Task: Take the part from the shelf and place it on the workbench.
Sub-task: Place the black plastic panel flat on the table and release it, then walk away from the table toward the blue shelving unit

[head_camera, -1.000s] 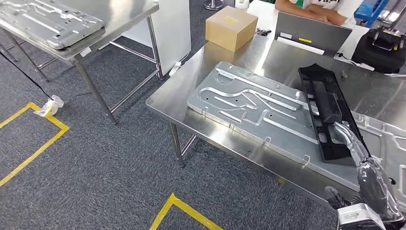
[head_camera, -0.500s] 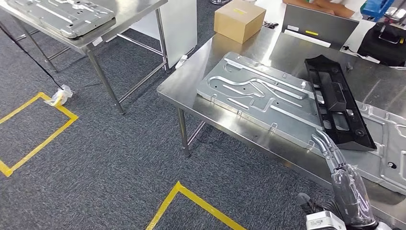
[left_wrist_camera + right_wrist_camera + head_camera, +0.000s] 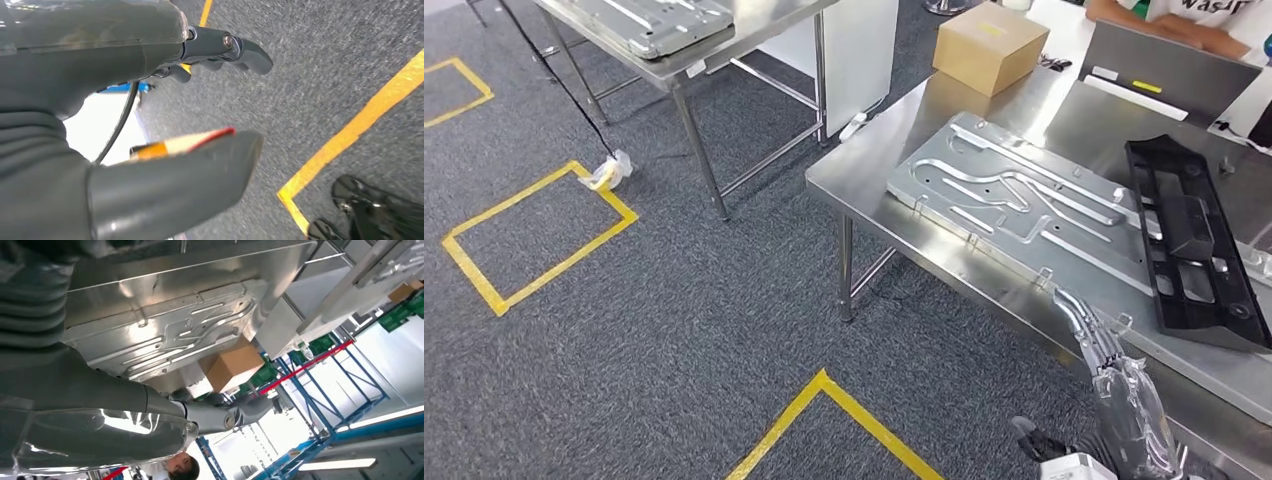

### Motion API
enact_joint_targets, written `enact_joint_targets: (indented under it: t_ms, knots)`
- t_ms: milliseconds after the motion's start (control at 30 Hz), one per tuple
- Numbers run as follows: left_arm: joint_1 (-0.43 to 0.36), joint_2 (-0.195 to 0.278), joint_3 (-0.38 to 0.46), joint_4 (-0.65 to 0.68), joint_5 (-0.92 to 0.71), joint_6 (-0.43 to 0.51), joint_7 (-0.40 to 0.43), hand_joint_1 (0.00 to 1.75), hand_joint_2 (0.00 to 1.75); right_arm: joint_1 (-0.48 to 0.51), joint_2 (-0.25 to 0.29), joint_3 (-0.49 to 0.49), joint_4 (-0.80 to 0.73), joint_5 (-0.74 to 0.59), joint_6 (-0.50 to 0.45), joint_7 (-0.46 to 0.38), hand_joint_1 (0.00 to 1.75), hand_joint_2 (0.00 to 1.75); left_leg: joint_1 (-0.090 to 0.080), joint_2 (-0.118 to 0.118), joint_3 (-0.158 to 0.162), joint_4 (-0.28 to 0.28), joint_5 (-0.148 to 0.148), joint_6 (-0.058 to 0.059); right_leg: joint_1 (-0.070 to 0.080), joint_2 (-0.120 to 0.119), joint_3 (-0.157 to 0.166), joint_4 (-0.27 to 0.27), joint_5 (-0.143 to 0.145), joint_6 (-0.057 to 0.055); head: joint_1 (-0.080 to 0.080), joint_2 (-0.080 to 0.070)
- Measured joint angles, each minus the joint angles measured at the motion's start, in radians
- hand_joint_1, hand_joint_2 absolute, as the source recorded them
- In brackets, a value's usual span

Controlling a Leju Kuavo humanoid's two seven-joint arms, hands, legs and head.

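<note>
Table (image 3: 864,185): steel, carried the metal plate, black part and box.
Black part (image 3: 1189,240): lay flat on the table, overlapping the metal plate (image 3: 1014,200).
Right hand (image 3: 1104,350): fingers extended, empty, at the table edge.
Left hand (image 3: 165,125): fingers apart, empty, over the floor.

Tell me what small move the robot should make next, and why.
Probably keep turning away toward the shelf for another part. The black part already lies on the workbench, across the silver plate, and the right hand hangs off it, holding nothing.
</note>
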Motion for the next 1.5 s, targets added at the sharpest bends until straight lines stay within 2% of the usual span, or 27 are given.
enact_joint_targets:
  t_ms: [33,100,167,233,267,300,400,467,533,567,633,700,767,800,900,967,1033,1067,1133,1200,1233,1267,1300,1367,1400,1433,1500]
  knots:
    - [0.0,0.0,0.0,0.0,-0.003,0.0,0.001,0.0,1.75,0.005,0.0,0.002,0.0,0.005,-0.002,0.003,0.0,1.75,0.002,-0.007,-0.001,-0.006,-0.001,0.008,0.0,-0.004,0.001,0.001,-0.003,0.006,0.0,0.0]
    - [0.0,0.0,0.0,0.0,-0.006,-0.001,0.002,0.0,1.75,0.014,0.001,0.006,0.002,0.013,-0.007,0.006,0.0,1.75,0.005,-0.023,-0.001,-0.014,0.004,0.024,-0.004,0.025,-0.013,0.034,-0.03,0.016,0.0,0.0]
    - [-0.001,0.0,0.0,0.0,-0.007,-0.001,0.003,0.0,1.75,0.024,0.001,0.009,0.005,0.018,-0.01,0.009,0.0,1.75,0.005,-0.038,-0.005,-0.018,0.009,0.033,-0.007,0.074,-0.068,0.144,-0.091,0.021,0.0,0.0]
    - [-0.001,0.0,0.0,0.0,-0.008,-0.001,0.004,0.0,1.75,0.04,0.003,0.013,0.011,0.027,-0.013,0.016,0.0,1.75,0.001,-0.058,-0.01,-0.017,0.011,0.037,-0.007,0.092,-0.134,0.265,-0.133,0.021,0.0,0.0]
    - [-0.001,0.0,0.0,0.0,-0.009,-0.001,0.005,0.0,1.75,0.049,0.005,0.015,0.014,0.032,-0.016,0.02,0.0,1.75,-0.002,-0.069,-0.011,-0.016,0.012,0.038,-0.006,0.095,-0.149,0.286,-0.125,0.018,0.0,0.0]
    - [-0.001,0.0,0.0,0.0,-0.01,-0.001,0.006,0.0,1.75,0.06,0.007,0.017,0.019,0.038,-0.022,0.027,0.0,1.75,-0.005,-0.082,-0.01,-0.014,0.012,0.038,-0.005,0.098,-0.144,0.266,-0.097,0.013,0.0,0.0]
    - [-0.002,-0.001,0.0,0.0,-0.017,-0.002,0.008,0.0,1.75,0.102,0.011,0.02,0.031,0.042,-0.055,0.047,0.0,1.75,-0.01,-0.118,-0.008,-0.012,0.013,0.037,0.001,0.141,-0.066,0.078,0.01,-0.012,0.0,0.0]
    - [-0.003,-0.003,0.0,0.0,-0.021,-0.002,0.009,0.0,1.75,0.131,0.011,0.021,0.041,0.032,-0.076,0.057,0.0,1.75,-0.005,-0.138,-0.014,-0.011,0.016,0.03,0.006,0.164,-0.043,0.019,0.025,-0.022,0.0,0.0]
    - [0.0,-0.002,0.001,0.0,-0.023,-0.002,0.011,0.0,1.75,0.15,0.014,0.027,0.058,0.012,-0.094,0.074,0.0,1.75,-0.002,-0.156,-0.02,-0.014,0.021,0.017,0.006,0.151,-0.04,0.007,0.029,-0.024,0.0,0.0]
    - [0.001,-0.002,0.001,0.0,-0.025,-0.002,0.013,0.0,1.75,0.155,0.017,0.033,0.071,0.002,-0.103,0.085,0.0,1.75,-0.003,-0.15,-0.022,-0.01,0.019,0.011,0.003,0.14,-0.035,-0.003,0.034,-0.026,0.0,0.0]
    - [-0.001,0.0,0.001,0.0,-0.026,-0.003,0.018,0.0,1.75,0.161,0.033,0.049,0.114,-0.012,-0.128,0.111,0.0,1.75,-0.006,-0.107,-0.046,0.043,-0.018,0.002,-0.004,0.116,-0.025,-0.024,0.044,-0.032,-0.002,0.0]
    - [-0.005,0.002,0.001,0.0,-0.025,-0.003,0.023,0.0,1.75,0.165,0.06,0.067,0.18,-0.015,-0.154,0.132,0.0,1.75,-0.002,-0.061,-0.103,0.164,-0.086,-0.01,-0.004,0.088,-0.024,-0.028,0.046,-0.035,-0.003,0.0]
    - [-0.006,0.004,0.002,0.0,-0.025,-0.003,0.026,0.0,1.75,0.167,0.086,0.082,0.244,-0.023,-0.169,0.144,0.0,1.75,0.005,-0.048,-0.144,0.251,-0.116,-0.022,-0.005,0.06,-0.026,-0.024,0.043,-0.033,-0.003,0.0]
    - [-0.005,0.005,0.003,0.0,-0.025,-0.003,0.028,0.0,1.75,0.167,0.097,0.087,0.269,-0.032,-0.172,0.148,0.0,1.75,0.009,-0.044,-0.136,0.242,-0.102,-0.027,-0.006,0.048,-0.026,-0.022,0.041,-0.031,-0.003,0.0]
    - [-0.004,0.007,0.007,0.0,-0.026,-0.002,0.035,0.0,1.75,0.159,0.133,0.096,0.359,-0.074,-0.187,0.168,0.0,1.75,0.015,-0.001,-0.031,0.053,-0.017,-0.034,-0.008,0.015,-0.023,-0.008,0.027,-0.014,-0.004,0.0]
    - [-0.005,0.008,0.008,0.0,-0.027,-0.001,0.04,0.0,1.75,0.148,0.155,0.102,0.443,-0.088,-0.22,0.176,0.0,1.75,0.011,0.014,0.002,-0.013,-0.003,-0.022,-0.004,-0.003,-0.022,0.0,0.018,-0.002,-0.004,0.0]
    - [-0.003,0.007,0.008,0.0,-0.027,0.002,0.043,0.0,1.75,0.128,0.178,0.11,0.553,-0.076,-0.273,0.194,0.0,1.75,0.009,-0.006,-0.001,-0.014,-0.002,-0.004,-0.002,-0.017,-0.018,-0.001,0.017,0.006,-0.004,0.0]
    - [-0.002,0.007,0.009,0.0,-0.027,0.003,0.044,0.0,1.75,0.116,0.19,0.115,0.613,-0.064,-0.302,0.204,0.0,1.75,0.01,-0.015,-0.001,-0.017,0.001,0.003,-0.003,-0.011,-0.016,0.002,0.012,0.011,-0.003,0.0]
    - [-0.003,0.007,0.009,0.0,-0.027,0.006,0.044,0.0,1.75,0.096,0.212,0.124,0.73,-0.045,-0.352,0.215,0.0,1.75,0.013,-0.032,-0.001,-0.024,0.006,0.016,-0.008,0.032,-0.034,0.049,-0.026,0.019,-0.003,0.0]
    - [-0.005,0.007,0.01,0.0,-0.027,0.007,0.044,0.0,1.75,0.087,0.227,0.133,0.825,-0.04,-0.376,0.214,0.0,1.75,0.012,-0.051,-0.003,-0.025,0.01,0.024,-0.011,0.082,-0.095,0.176,-0.095,0.021,-0.003,0.0]
    - [-0.006,0.007,0.01,0.0,-0.027,0.008,0.044,0.0,1.75,0.085,0.233,0.136,0.862,-0.039,-0.379,0.214,0.0,1.75,0.01,-0.063,-0.005,-0.025,0.01,0.026,-0.011,0.091,-0.13,0.243,-0.12,0.02,-0.003,0.0]
    - [-0.005,0.007,0.011,0.0,-0.027,0.008,0.044,0.0,1.75,0.083,0.239,0.139,0.893,-0.039,-0.38,0.214,0.0,1.75,0.007,-0.076,-0.006,-0.024,0.011,0.027,-0.011,0.095,-0.154,0.286,-0.126,0.018,-0.003,0.0]
    - [-0.004,0.007,0.012,0.0,-0.027,0.009,0.044,0.0,1.75,0.081,0.243,0.141,0.918,-0.038,-0.381,0.214,0.0,1.75,0.005,-0.089,-0.007,-0.022,0.011,0.027,-0.01,0.097,-0.16,0.29,-0.112,0.014,-0.003,0.0]
    - [-0.004,0.007,0.014,0.0,-0.027,0.01,0.044,0.0,1.75,0.073,0.251,0.146,0.953,-0.037,-0.383,0.214,0.0,1.75,0.003,-0.115,-0.005,-0.018,0.011,0.027,-0.006,0.113,-0.118,0.186,-0.035,0.002,-0.003,0.0]
    - [-0.004,0.006,0.015,0.0,-0.027,0.01,0.044,0.0,1.75,0.068,0.254,0.147,0.968,-0.036,-0.383,0.215,0.0,1.75,0.001,-0.127,-0.006,-0.016,0.01,0.025,-0.005,0.138,-0.088,0.117,-0.004,-0.005,-0.003,0.0]
    - [-0.006,0.005,0.016,0.0,-0.027,0.011,0.044,0.0,1.75,0.064,0.256,0.149,0.983,-0.035,-0.383,0.219,0.0,1.75,0.001,-0.139,-0.007,-0.015,0.011,0.023,-0.004,0.159,-0.065,0.061,0.018,-0.01,-0.003,0.0]
    - [-0.007,0.004,0.018,0.0,-0.027,0.014,0.043,0.0,1.75,0.053,0.263,0.152,1.026,-0.038,-0.383,0.227,0.0,1.75,0.004,-0.16,-0.013,-0.015,0.014,0.013,0.0,0.178,-0.048,0.018,0.024,-0.014,-0.004,0.0]
